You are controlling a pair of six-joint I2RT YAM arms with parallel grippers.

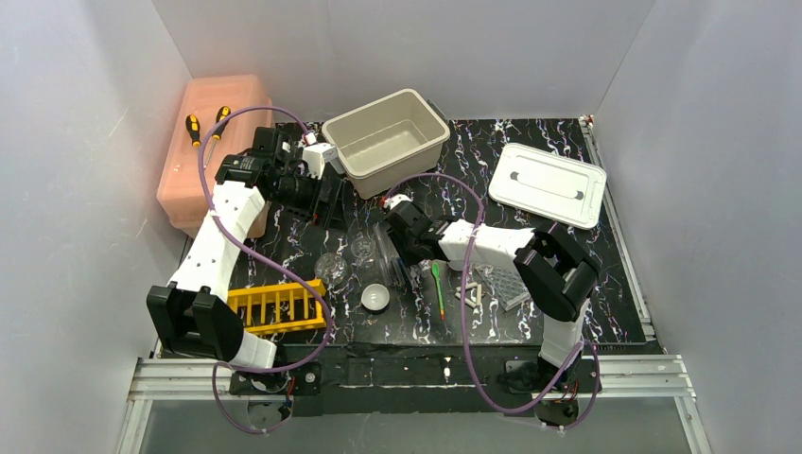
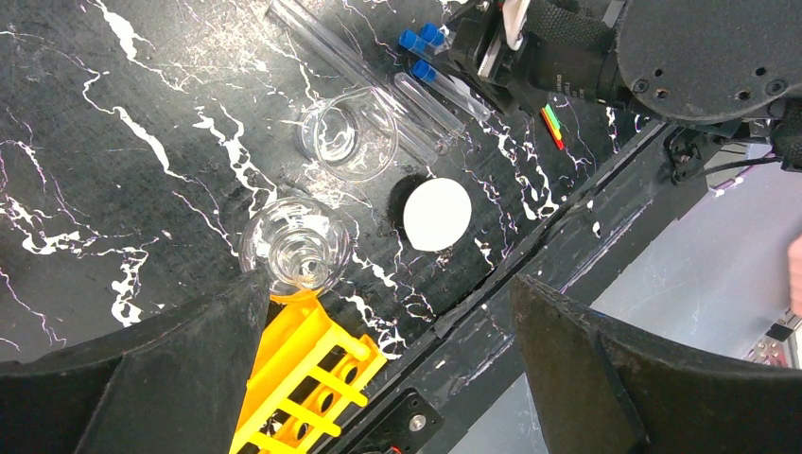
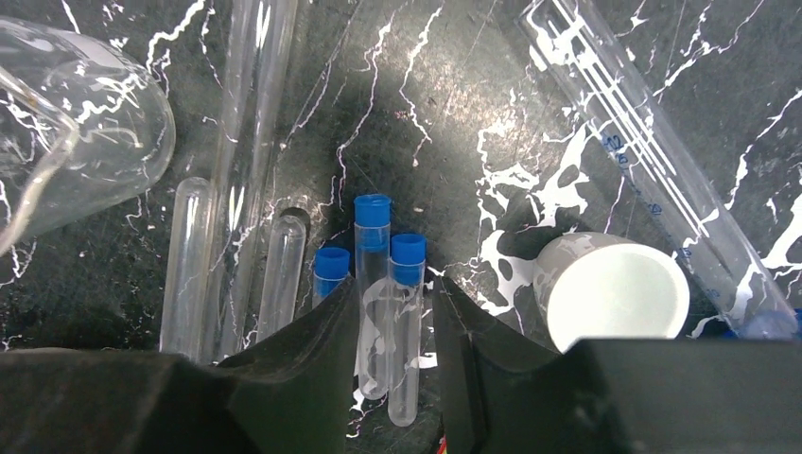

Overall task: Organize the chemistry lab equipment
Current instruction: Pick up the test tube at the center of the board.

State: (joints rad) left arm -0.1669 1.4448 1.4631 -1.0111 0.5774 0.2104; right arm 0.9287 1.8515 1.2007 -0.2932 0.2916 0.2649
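My right gripper (image 3: pixel 392 284) is low over the table, its jaws narrowly open around two blue-capped glass tubes (image 3: pixel 390 312) lying side by side. A third capped tube (image 3: pixel 330 270) lies beside the left finger. In the top view the right gripper (image 1: pixel 405 248) is mid-table. The white bowl (image 3: pixel 615 288) is just to its right. My left gripper (image 2: pixel 388 284) is wide open and empty, high above the flask (image 2: pixel 293 251), beaker (image 2: pixel 350 132) and yellow rack (image 2: pixel 303 378). The green spoon (image 1: pixel 437 284) and white triangle (image 1: pixel 470 291) lie near the front. I do not see the squeeze bottle.
A beige tub (image 1: pixel 388 137) stands at the back centre and its white lid (image 1: pixel 549 184) at the back right. The pink box (image 1: pixel 213 151) at the back left carries two screwdrivers (image 1: pixel 194 128). A long graduated cylinder (image 3: pixel 653 161) lies beyond the bowl.
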